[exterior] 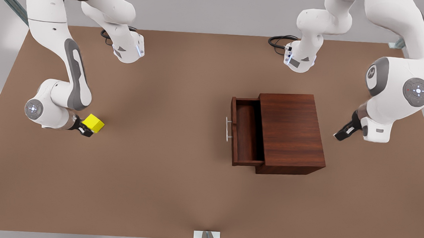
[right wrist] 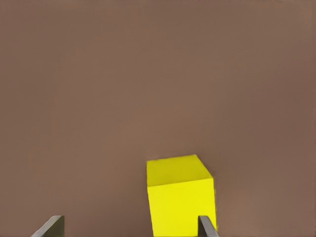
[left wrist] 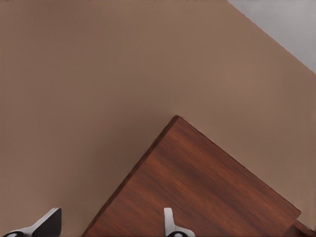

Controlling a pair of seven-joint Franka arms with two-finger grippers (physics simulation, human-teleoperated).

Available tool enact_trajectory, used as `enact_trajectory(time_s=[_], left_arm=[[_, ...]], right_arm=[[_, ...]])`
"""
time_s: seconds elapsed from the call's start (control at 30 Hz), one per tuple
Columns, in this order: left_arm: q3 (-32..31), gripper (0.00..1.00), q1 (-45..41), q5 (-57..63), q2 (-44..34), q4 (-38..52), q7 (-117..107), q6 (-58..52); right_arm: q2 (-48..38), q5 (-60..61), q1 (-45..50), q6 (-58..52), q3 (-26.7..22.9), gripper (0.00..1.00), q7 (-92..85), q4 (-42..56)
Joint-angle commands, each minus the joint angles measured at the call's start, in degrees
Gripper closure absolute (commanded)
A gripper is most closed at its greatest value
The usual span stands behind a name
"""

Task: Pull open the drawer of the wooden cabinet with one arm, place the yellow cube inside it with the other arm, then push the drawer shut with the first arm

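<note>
Front view: drawer [exterior: 246,132] open; right end effector [exterior: 87,128] at yellow cube [exterior: 94,123].

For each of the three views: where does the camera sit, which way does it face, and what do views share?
Front view: high above the table, looking down on both arms, the open drawer and cabinet.
Left wrist view: on the arm beside the cabinet, facing its top; open left gripper fingertips show.
Right wrist view: on the other arm, facing the cube between open right gripper fingers.
Shared: front and left wrist show the cabinet; front and right wrist the cube.
</note>
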Motion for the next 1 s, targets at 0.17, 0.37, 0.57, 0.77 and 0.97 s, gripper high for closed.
enact_trajectory(time_s=[0.17, 0.37, 0.57, 0.77, 0.97], left_arm=[[0.3, 0.00, 4.0, -2.9, 0.7, 1.0, 36.1, 1.6], [0.2, 0.00, 3.8, -2.8, 0.8, 0.9, 36.0, 1.5], [0.2, 0.00, 3.7, -2.8, 0.8, 0.8, 36.0, 1.5], [0.2, 0.00, 3.7, -2.8, 0.8, 0.7, 36.0, 1.4], [-0.4, 0.00, 2.9, -2.0, 1.0, 0.8, 35.4, 0.9]], right_arm=[[-2.2, 0.2, -3.4, 9.9, 0.1, 0.00, -9.6, -6.6], [-0.9, -2.0, -2.9, 14.5, 0.8, 0.00, -9.6, -8.9], [0.9, -5.5, -3.0, 15.7, 0.8, 0.00, -9.6, -9.4], [4.3, -5.5, -3.0, 18.6, 0.8, 0.00, -10.4, -9.7], [4.7, -5.4, -3.1, 18.7, 0.8, 0.00, -10.5, -11.1]])
